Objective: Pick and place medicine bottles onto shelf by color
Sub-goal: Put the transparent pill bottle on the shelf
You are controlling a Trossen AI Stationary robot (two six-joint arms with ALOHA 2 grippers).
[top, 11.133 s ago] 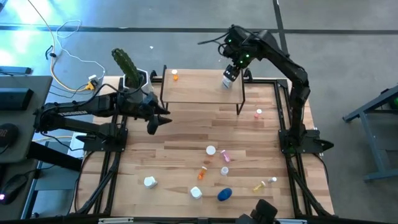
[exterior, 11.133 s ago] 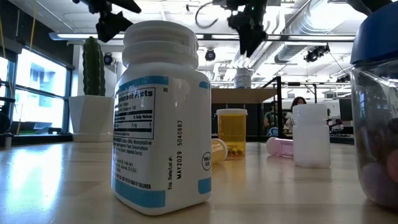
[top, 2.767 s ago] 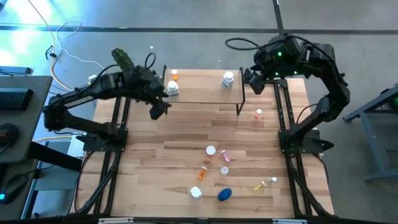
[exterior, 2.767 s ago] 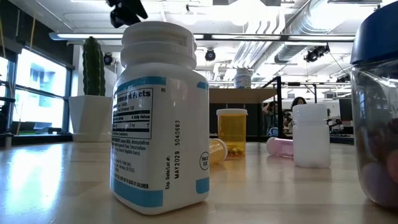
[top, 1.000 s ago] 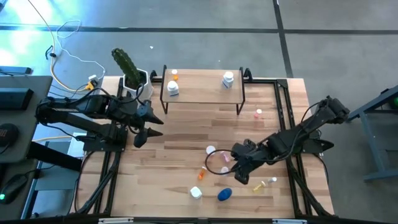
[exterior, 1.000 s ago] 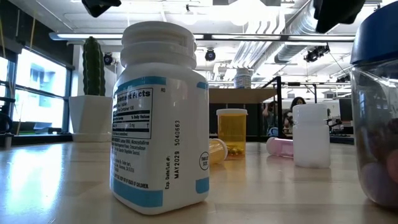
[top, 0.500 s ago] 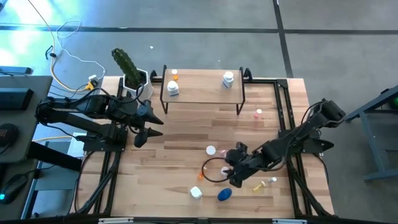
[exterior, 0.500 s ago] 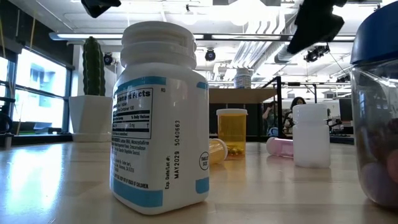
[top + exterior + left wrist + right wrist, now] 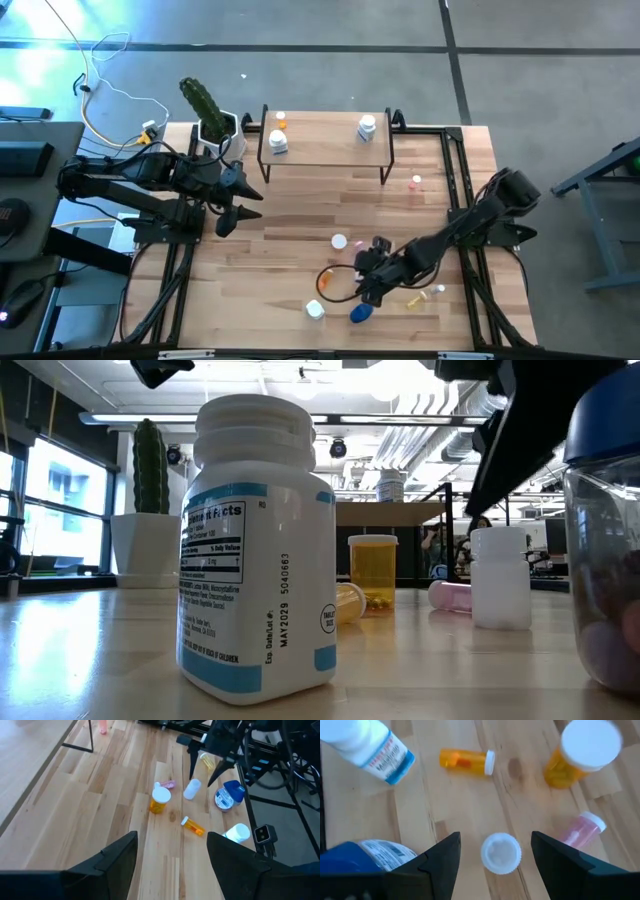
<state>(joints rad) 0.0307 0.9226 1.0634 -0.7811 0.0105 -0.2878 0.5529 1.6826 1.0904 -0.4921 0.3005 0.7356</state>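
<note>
My right gripper (image 9: pixel 364 288) (image 9: pixel 495 840) hangs open over the bottle cluster near the table's near edge, its fingers either side of a small upright white-capped bottle (image 9: pixel 501 852) without touching it. Around that stand or lie a blue jar (image 9: pixel 360 312), a labelled white bottle (image 9: pixel 315 310), an orange vial on its side (image 9: pixel 467 761), a white-capped orange bottle (image 9: pixel 339 241), a pink vial on its side (image 9: pixel 580 830) and a yellowish one (image 9: pixel 420 297). The shelf (image 9: pixel 325 148) carries two white bottles and an orange one. My left gripper (image 9: pixel 235 207) waits open at the table's left side.
A cactus in a white pot (image 9: pixel 213 122) stands left of the shelf. A small pink bottle (image 9: pixel 416 182) stands alone toward the right edge. A dark cable loops from my right arm over the orange vial's spot (image 9: pixel 328 280). Bare wood lies between shelf and cluster.
My right gripper has moved toward the near-left of the table and come down over the cluster, ending above the small white-capped bottle, still open. A white bottle has shifted from the table's near-left to the shelf, beside the orange one.
</note>
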